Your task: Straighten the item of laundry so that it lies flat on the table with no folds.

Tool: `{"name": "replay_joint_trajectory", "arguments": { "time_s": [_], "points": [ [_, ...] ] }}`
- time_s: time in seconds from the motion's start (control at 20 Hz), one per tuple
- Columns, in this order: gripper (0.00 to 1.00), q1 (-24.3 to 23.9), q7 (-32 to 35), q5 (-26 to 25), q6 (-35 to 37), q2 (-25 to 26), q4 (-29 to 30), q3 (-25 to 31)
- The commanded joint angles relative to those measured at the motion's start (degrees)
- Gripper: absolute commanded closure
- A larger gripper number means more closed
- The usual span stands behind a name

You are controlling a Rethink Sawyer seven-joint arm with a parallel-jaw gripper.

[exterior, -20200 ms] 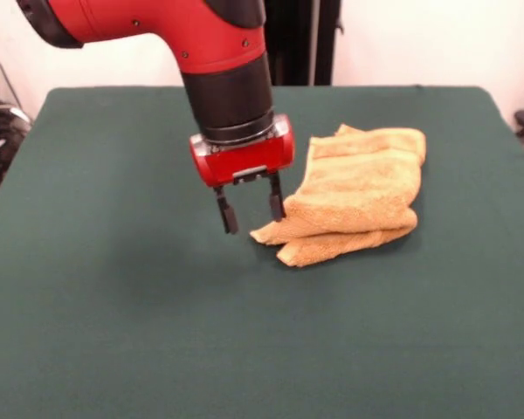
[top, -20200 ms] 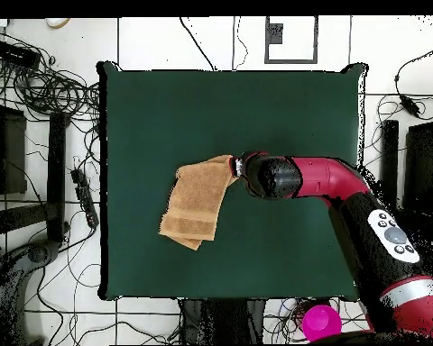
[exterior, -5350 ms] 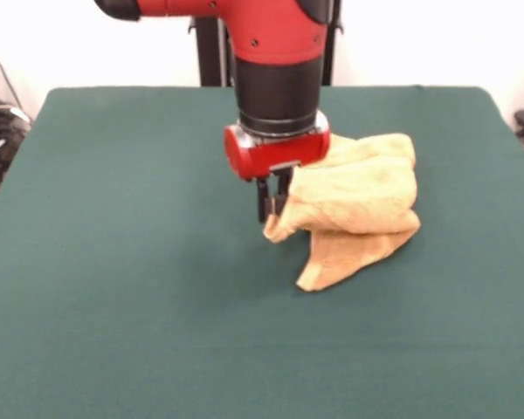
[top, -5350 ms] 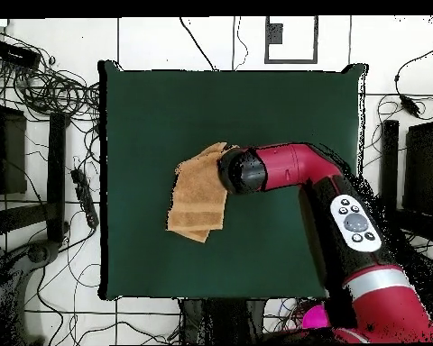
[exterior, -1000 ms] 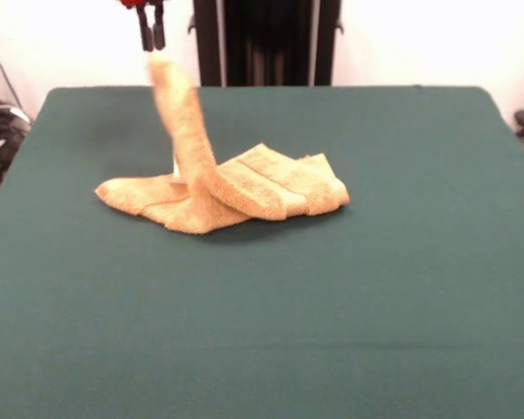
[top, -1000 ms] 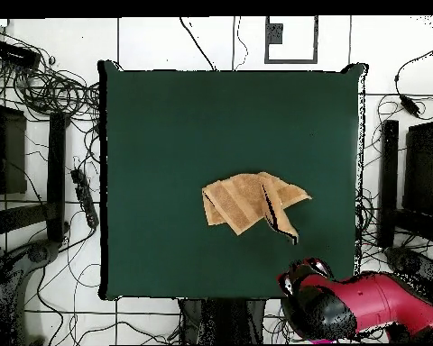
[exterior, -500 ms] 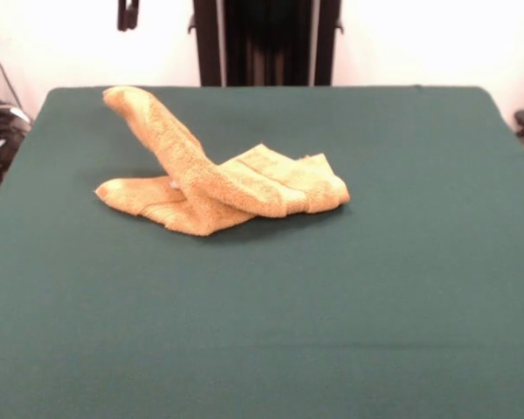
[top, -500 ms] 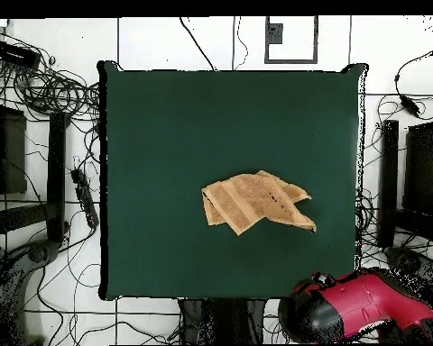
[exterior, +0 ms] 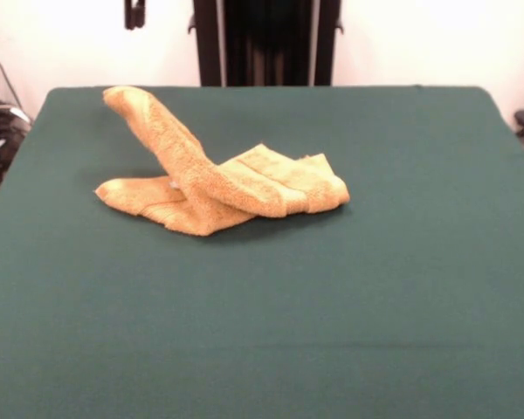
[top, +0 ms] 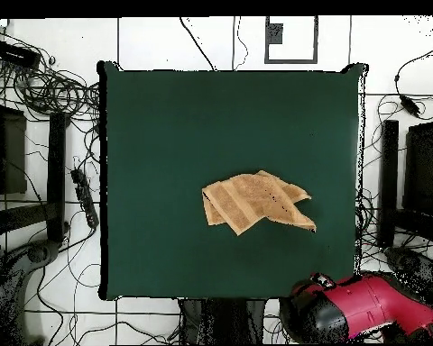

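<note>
A plain white wall (exterior: pixel 437 44) fills the top of the front view, with a black upright stand (exterior: pixel 266 42) at its top centre. In the overhead view the floor (top: pixel 211 40) is pale tile with dark grout lines, and tangled black cables (top: pixel 40 86) spread over its upper left. Dark equipment racks (top: pixel 8 167) stand along the left edge and another dark unit (top: pixel 428 180) at the right edge.

Orange-tan terry towel (exterior: pixel 218 179) showing paler woven bands across its folds and a small white tag, large rectangular table (exterior: pixel 271 332) wearing plain dark green cloth, red and black robot arm (top: pixel 364 306) showing beyond the table's edge, black gripper (exterior: pixel 134 13) tips showing against a white wall.
</note>
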Motion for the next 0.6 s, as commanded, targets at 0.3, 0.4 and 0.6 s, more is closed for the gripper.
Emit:
{"name": "replay_joint_trajectory", "arguments": {
  "time_s": [0.3, 0.4, 0.6],
  "points": [
    [1.0, -0.94, -0.96, 17.35, -15.0, 0.08, 6.1, 15.21],
    [1.0, -0.13, 0.82, 17.44, -16.69, 0.57, 5.56, 14.22],
    [1.0, 7.55, 9.23, 13.43, -19.85, 4.04, 0.03, 4.18]
  ]
}}
